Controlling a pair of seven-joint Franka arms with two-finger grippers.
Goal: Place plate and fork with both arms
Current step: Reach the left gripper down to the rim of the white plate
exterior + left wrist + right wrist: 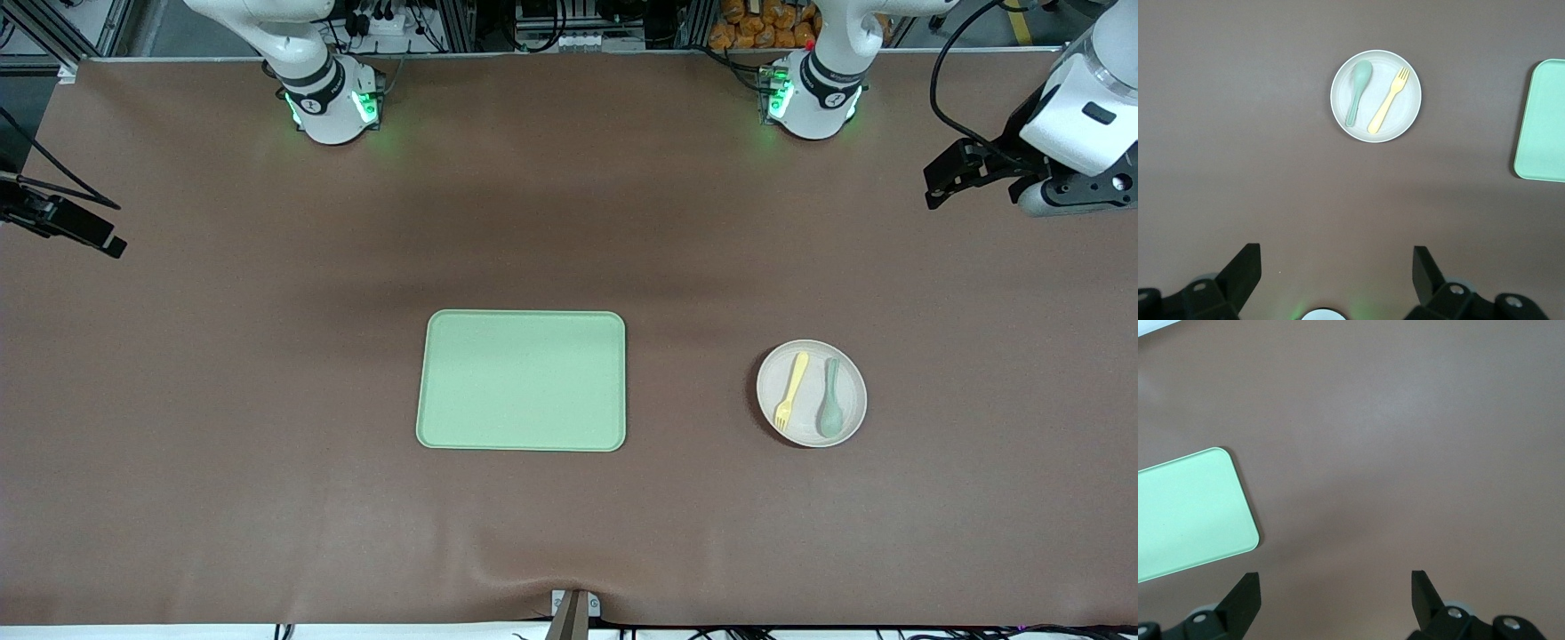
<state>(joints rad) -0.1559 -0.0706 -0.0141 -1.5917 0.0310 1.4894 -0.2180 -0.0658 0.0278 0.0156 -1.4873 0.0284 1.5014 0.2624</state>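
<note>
Sitting on the brown table, the round pale plate [811,392] is beside the green tray [522,380], toward the left arm's end. On the plate lie a yellow plastic fork [790,391] and a grey-green spoon [831,396], side by side, both pointing their long way at the front camera, the fork on the side closer to the tray. The left gripper [1337,267] hangs high over that end of the table, fingers wide apart, with the plate well away from it. The right gripper [1336,587] waits up over bare table past the tray's other end, fingers apart too. The left arm looks closer to the plate, so I think it should reach first. The tray is flat and smooth with round corners.
</note>
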